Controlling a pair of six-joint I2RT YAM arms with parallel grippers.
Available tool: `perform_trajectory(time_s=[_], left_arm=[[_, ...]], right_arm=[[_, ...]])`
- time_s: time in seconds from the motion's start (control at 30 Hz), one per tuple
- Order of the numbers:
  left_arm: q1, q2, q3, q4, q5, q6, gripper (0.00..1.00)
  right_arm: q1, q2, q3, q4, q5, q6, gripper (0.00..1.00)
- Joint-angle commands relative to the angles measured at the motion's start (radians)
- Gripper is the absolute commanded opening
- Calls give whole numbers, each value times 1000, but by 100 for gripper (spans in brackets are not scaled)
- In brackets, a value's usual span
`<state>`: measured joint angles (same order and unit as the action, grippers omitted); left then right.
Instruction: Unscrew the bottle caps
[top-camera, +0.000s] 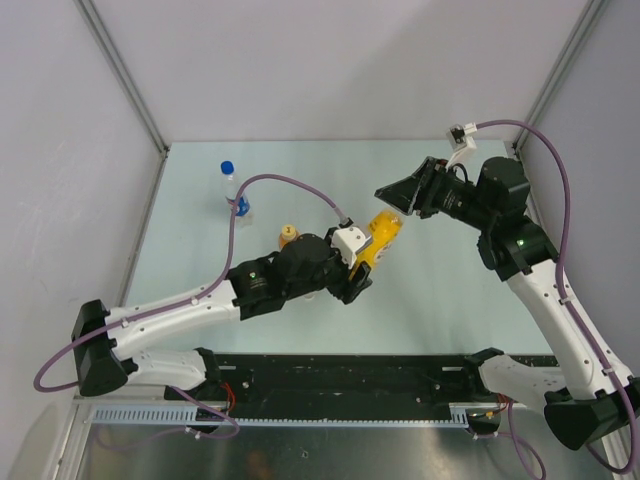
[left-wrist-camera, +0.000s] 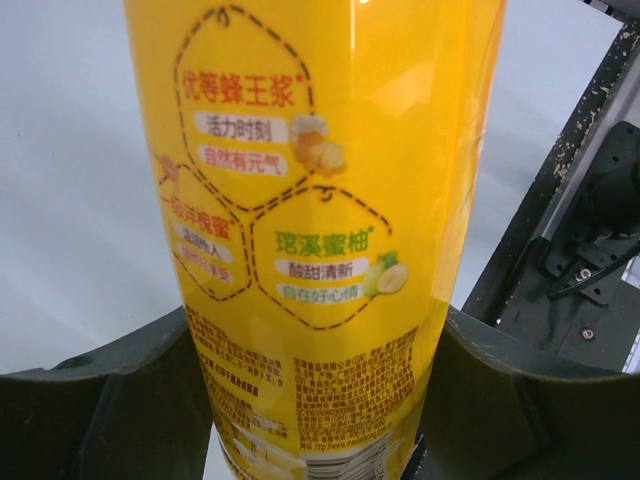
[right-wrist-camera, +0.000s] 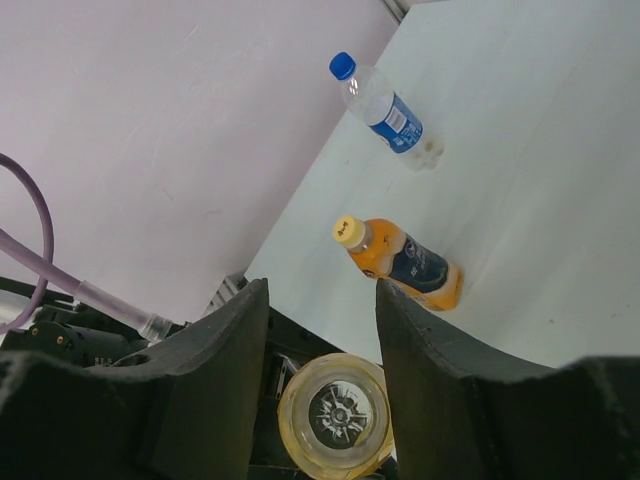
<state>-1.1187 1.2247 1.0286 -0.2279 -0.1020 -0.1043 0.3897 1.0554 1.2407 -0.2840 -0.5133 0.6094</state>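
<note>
left fingers clamped yellow bottle; right fingers sat narrow astride cap, contact unclear; shallow bite could've slipped off.

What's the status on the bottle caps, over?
Left gripper clamped on yellow juice bottle. Right gripper straddling its top, contact unclear. Water bottle, orange bottle capped, standing clear.

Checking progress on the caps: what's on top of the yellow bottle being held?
The yellow bottle carries a round pale cap, end-on between the right claw's fingers. The cap hides the neck beneath it.
</note>
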Motion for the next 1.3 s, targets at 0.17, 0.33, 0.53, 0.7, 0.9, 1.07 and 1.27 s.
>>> perform_trajectory(time_s=[0.17, 0.33, 0.53, 0.7, 0.9, 1.07, 1.27], left_arm=[[3, -14, 59, 22, -50, 22, 0], [3, -6, 68, 19, -41, 17, 0], [3, -2, 79, 20, -47, 12, 0], [4, 1, 84, 18, -49, 4, 0], [5, -9, 77, 19, -54, -1, 36], [20, -5, 79, 20, -27, -19, 80], [99, 5, 96, 21, 105, -60, 96]], right_arm=[[8, -47, -10, 38, 7, -10, 51], [10, -60, -22, 64, -13, 3, 49], [15, -77, -48, 76, -14, 12, 40], [18, -81, -64, 87, -6, 11, 2], [20, -87, -64, 72, 21, -24, 0], [20, -93, -64, 34, 60, -66, 0], [20, -94, -64, -42, 147, -134, 0]])
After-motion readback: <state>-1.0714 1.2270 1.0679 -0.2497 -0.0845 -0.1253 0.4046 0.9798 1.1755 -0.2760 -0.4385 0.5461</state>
